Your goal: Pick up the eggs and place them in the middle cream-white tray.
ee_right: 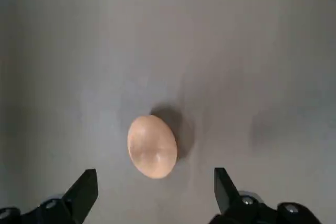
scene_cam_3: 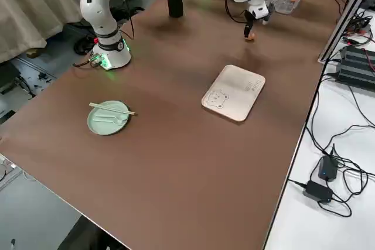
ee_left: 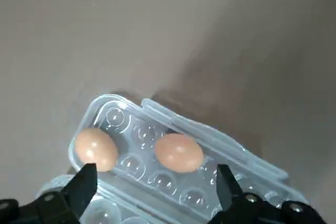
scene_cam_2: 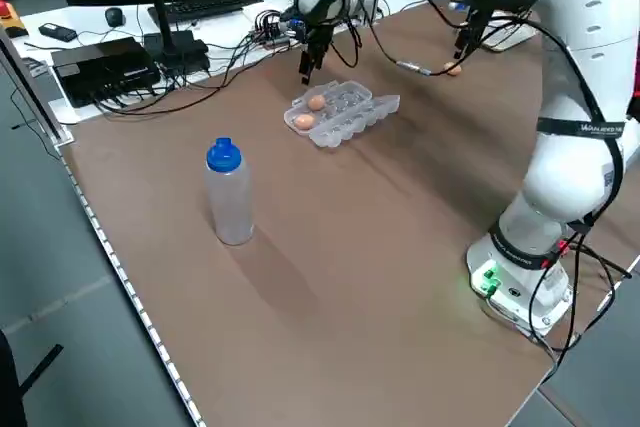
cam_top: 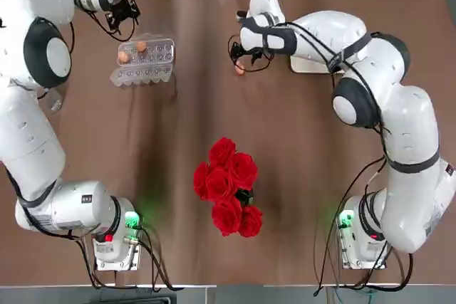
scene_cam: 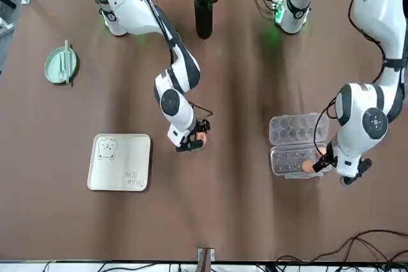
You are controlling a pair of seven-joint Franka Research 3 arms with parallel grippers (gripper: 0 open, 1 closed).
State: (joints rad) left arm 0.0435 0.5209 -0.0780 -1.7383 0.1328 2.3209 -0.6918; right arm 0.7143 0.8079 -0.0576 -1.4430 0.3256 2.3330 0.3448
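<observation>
Rolling away: to be feared for the lone egg (ee_right: 152, 147), which lies bare on the tabletop (ee_right: 273, 66); it could be nudged by one fingertip if the right gripper (ee_right: 156, 170) is lowered off-centre.
Slipping: could be caused by a pinch too high on the smooth shell, or by the egg's long axis being met askew.
Cracking: could be brought about if the jaws are closed too hard, or if the egg is let go too high above the cream-white tray (scene_cam: 105, 173).
Carton dragged: possible once the left gripper (ee_left: 156, 166) is brought down, since the light clear carton (ee_left: 220, 142) could be caught by a finger beside either of its two eggs, the one near the end (ee_left: 96, 149) or the one farther in (ee_left: 179, 152).
Crowding: to be watched if both arms are sent to the tray together.
Right hand: spread wide, nothing held or touched; it is poised over the table near the tray, with the lone egg seen just beyond its fingers.
Left hand: also spread wide, nothing gripped; it is held above and near the carton.
Eggs: two are seated in the opened carton, one is left loose on the table.
Tray: laid flat near the lone egg, toward the robot's right; no egg is seen on it.
</observation>
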